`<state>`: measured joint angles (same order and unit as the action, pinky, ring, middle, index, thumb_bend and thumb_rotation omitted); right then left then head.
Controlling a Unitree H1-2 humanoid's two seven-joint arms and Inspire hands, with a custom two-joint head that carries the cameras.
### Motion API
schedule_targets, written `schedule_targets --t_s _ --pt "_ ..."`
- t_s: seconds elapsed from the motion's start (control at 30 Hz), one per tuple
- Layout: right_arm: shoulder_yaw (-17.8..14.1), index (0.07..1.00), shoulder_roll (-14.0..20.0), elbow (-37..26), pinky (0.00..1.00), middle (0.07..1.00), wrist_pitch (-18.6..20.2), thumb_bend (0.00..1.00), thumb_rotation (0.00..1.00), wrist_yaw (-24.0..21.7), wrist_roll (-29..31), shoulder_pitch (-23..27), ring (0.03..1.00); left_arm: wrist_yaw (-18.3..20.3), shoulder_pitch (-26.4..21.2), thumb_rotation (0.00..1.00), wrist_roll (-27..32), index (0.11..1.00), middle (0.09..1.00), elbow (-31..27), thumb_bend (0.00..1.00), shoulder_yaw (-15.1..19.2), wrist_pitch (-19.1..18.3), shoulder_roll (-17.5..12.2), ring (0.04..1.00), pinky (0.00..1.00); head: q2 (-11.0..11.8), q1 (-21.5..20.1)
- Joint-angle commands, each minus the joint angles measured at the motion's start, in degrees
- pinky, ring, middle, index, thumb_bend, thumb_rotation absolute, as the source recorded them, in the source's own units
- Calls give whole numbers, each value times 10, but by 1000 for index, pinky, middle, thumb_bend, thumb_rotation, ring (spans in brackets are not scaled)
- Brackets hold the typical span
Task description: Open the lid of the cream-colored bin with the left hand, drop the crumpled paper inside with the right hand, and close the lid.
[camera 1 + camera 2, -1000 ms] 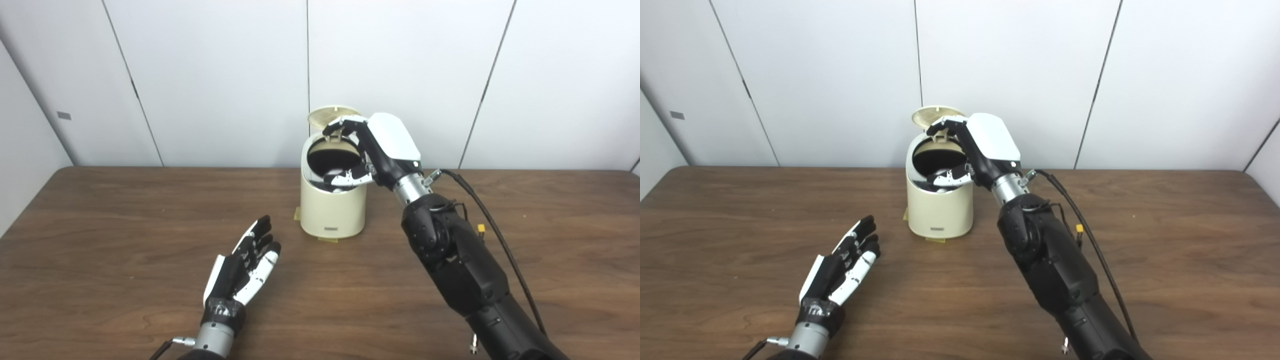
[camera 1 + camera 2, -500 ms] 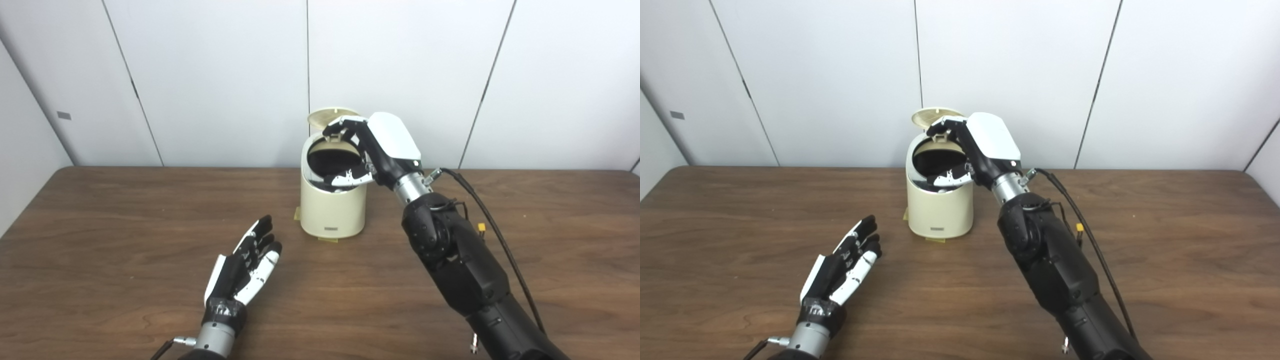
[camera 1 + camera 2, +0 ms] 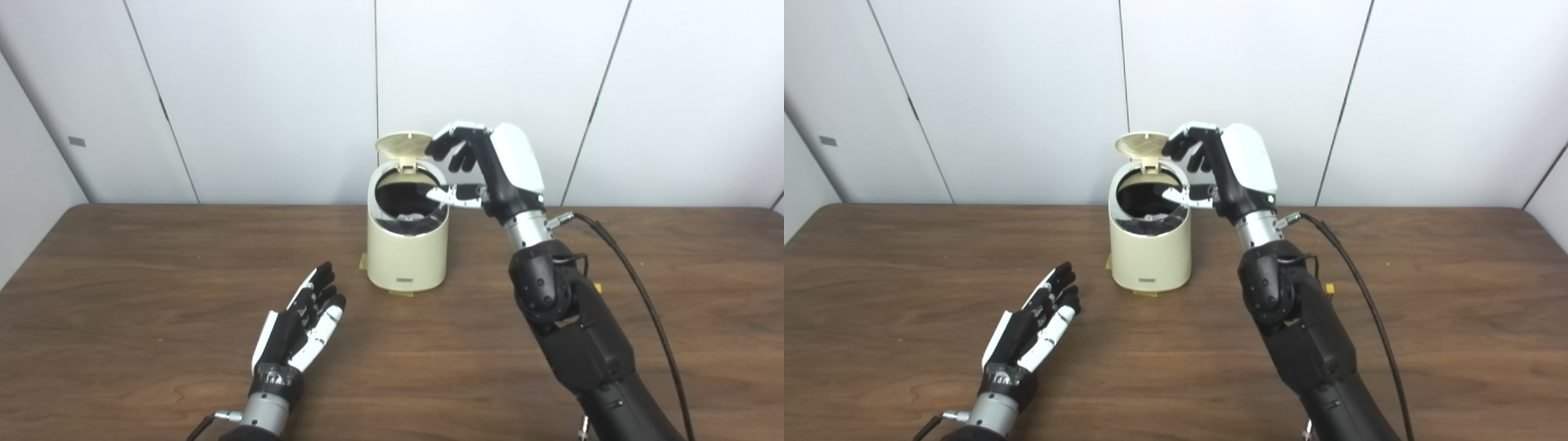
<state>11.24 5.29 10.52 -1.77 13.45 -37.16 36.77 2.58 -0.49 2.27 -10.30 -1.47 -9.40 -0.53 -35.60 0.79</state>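
The cream-colored bin (image 3: 405,257) stands at the back middle of the wooden table (image 3: 122,294). Its round lid (image 3: 403,145) is tipped up and back, open. A pale crumpled paper (image 3: 409,217) lies inside the dark opening. My right hand (image 3: 484,168) is open and empty, raised just above and to the right of the bin's rim, fingers apart. My left hand (image 3: 300,327) lies open near the table in front and left of the bin, fingers straight, holding nothing.
A black cable (image 3: 637,288) runs from my right wrist down along the arm. White wall panels (image 3: 245,92) stand right behind the bin. Yellow tape tabs (image 3: 401,294) show at the bin's base.
My right hand rose out of the bin mouth and moved right, fingers spreading. The paper now lies inside the bin. The left hand stayed still.
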Motion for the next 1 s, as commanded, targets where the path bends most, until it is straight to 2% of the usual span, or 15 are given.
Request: schedule_targets --t_s 0.0,0.1,0.23,0.33,0.4,0.43,0.5,0.57,0.63,0.7,0.73,0.83,0.87,0.97 --pt "-18 502 3 -14 333 506 -10 498 0 16 15 5 394 -11 -34 431 12 969 950 1 345 13 4 9 940 914 1 1" --pt "-30 497 3 -15 339 501 -4 500 0 17 24 -11 397 -21 -62 435 24 952 941 28 354 36 -4 11 937 924 4 3" --pt "-62 492 -1 -35 331 499 7 500 0 6 73 -52 416 -23 -126 562 45 981 966 64 349 69 -25 -10 965 953 7 2" --pt "-89 498 -3 -58 341 500 25 502 0 -4 110 -83 431 -27 -168 612 31 987 970 78 371 74 -45 -30 965 947 6 2" --pt "-110 512 -4 -79 358 487 46 502 0 -21 149 -104 436 -28 -194 614 26 989 969 82 355 74 -60 -43 960 923 4 3" --pt "-119 521 -6 -92 410 481 62 512 0 -31 168 -114 435 -29 -207 633 25 995 973 86 348 74 -64 -49 960 925 3 3" --pt "-131 535 -8 -120 436 484 93 516 0 -52 198 -137 428 -28 -230 640 22 985 965 96 354 73 -69 -59 951 931 3 4" --pt "-139 522 -13 -143 459 479 115 520 6 -68 228 -157 507 -22 -250 676 17 982 964 104 363 68 -77 -70 955 937 3 5" --pt "-148 503 -23 -160 513 620 126 508 127 -81 267 -176 587 -11 -268 734 13 989 973 107 380 59 -96 -82 969 954 3 5" --pt "-152 499 -28 -172 553 676 132 503 159 -87 287 -198 633 -2 -285 756 12 997 984 111 374 51 -110 -90 981 965 3 6" --pt "-151 642 -29 -176 589 722 134 541 397 -90 292 -207 676 -1 -294 745 11 998 985 115 373 49 -113 -92 983 962 2 7" --pt "-159 795 -40 -189 668 825 149 565 676 -108 340 -231 780 1 -314 710 6 971 973 129 447 43 -119 -96 979 956 2 6" --pt "-163 811 -45 -193 681 839 157 569 704 -114 362 -236 796 4 -319 708 4 967 972 133 459 40 -120 -99 979 956 3 7" --pt "-166 868 -57 -199 815 889 161 601 777 -128 404 -258 880 15 -341 737 -4 961 977 146 472 26 -133 -109 985 960 2 9"
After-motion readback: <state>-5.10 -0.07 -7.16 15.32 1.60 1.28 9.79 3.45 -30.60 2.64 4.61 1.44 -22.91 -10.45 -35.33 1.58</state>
